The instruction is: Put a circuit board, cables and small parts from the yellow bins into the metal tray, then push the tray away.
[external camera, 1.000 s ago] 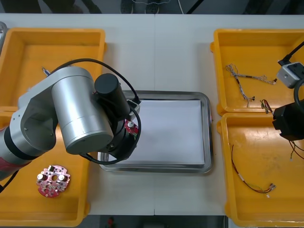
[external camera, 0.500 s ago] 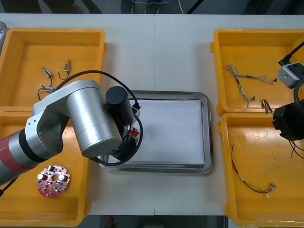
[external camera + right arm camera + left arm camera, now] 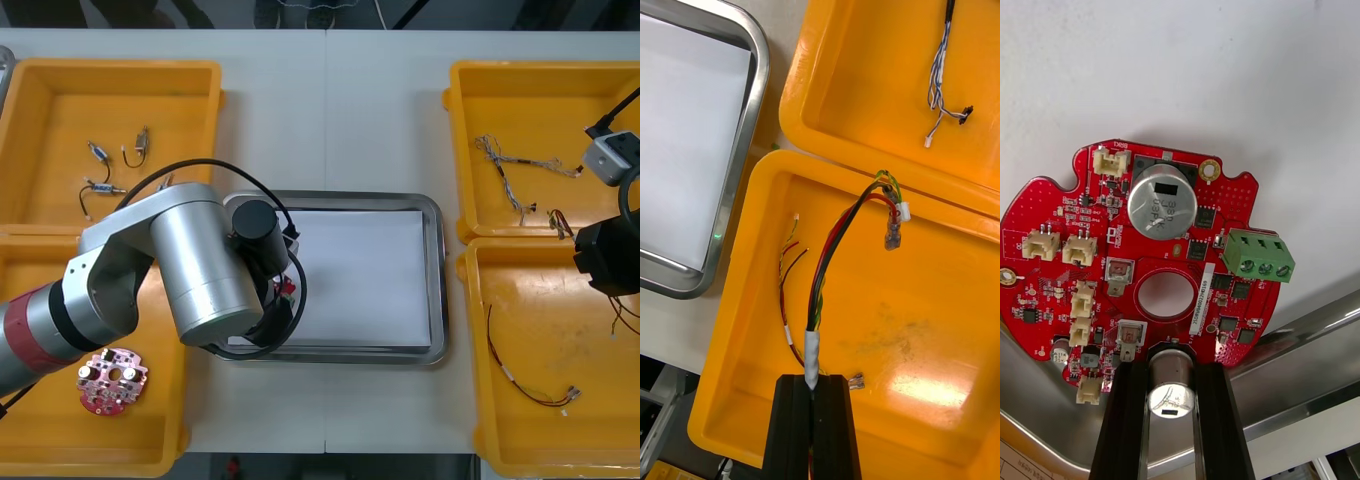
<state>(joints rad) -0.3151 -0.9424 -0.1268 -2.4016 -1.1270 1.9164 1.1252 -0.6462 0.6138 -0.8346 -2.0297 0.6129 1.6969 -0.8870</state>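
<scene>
- Look at the far left yellow bin (image 3: 110, 68) first. A few small metal parts (image 3: 140, 147) lie in it, close together.
- The near left yellow bin (image 3: 150, 440) has one round red circuit board (image 3: 112, 378) lying flat near its front.
- Your left arm reaches from that bin across to the left end of the metal tray (image 3: 437, 280).
- Your left gripper (image 3: 1171, 371) is pinching a second red circuit board (image 3: 1150, 259) by its edge. One black finger sits on each side of a small silver can on the board.
- This held board is over the white inside of the tray, by the tray's left rim. You cannot tell if it touches the white floor.
- The held board has a big silver can, a green block with three screws and some small cream plugs on it.
- The far right yellow bin (image 3: 540, 70) holds a twisted blue and white cable (image 3: 500, 165).
- The near right yellow bin (image 3: 540, 310) holds a thin red and black cable (image 3: 510, 370) lying on its floor.
- Your right gripper (image 3: 812, 386) is above the near right bin. Its fingers are pressed close on a black and red cable (image 3: 835, 255), at a spot wrapped in white tape.
- That cable rises from the fingers, and its far end with a small plug hangs near the wall between the two right bins.
</scene>
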